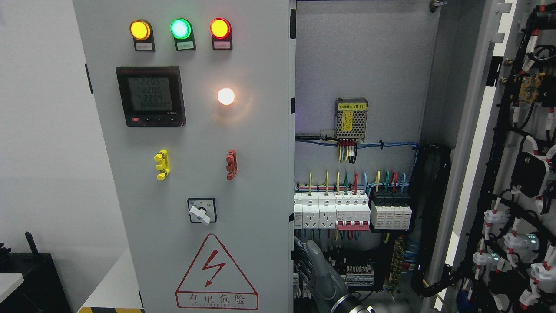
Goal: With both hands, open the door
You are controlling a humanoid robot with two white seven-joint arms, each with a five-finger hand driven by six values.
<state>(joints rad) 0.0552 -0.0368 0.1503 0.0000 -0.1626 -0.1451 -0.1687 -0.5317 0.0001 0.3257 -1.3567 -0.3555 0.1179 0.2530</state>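
Left door (195, 130) of cabinet shut, fills centre-left of head view, right edge running top to bottom just right of mid-frame. Right door (521, 174) swung wide open at far right, inner face w/ black wiring and white connectors turned toward camera.

Right hand (321, 276) low in opening btwn the two doors, arm entering at bottom edge right of centre. Grey, angled up and to the left, just beside left door's free edge, in front of lower terminal rows. Well apart from right door. Contact w/ left door edge: can't tell, partly blurred. Open or closed: open. Left hand out of frame.

On left door, top to bottom: yellow lamp (140, 29), green lamp (180, 28), red lamp (220, 28), all lit; digital meter (150, 95) w/ lit white lamp (226, 96) to its right; yellow clip (161, 164) and red clip (231, 164); rotary switch (201, 211); red warning triangle (216, 271) w/ lightning bolt.

Inside cabinet: grey back panel (360, 65), mesh-cased power supply (351, 118) w/ yellow label, row of breakers (332, 211) below w/ coloured wires on top, directly above hand.

Black box (26, 278) at lower left, near white wall.
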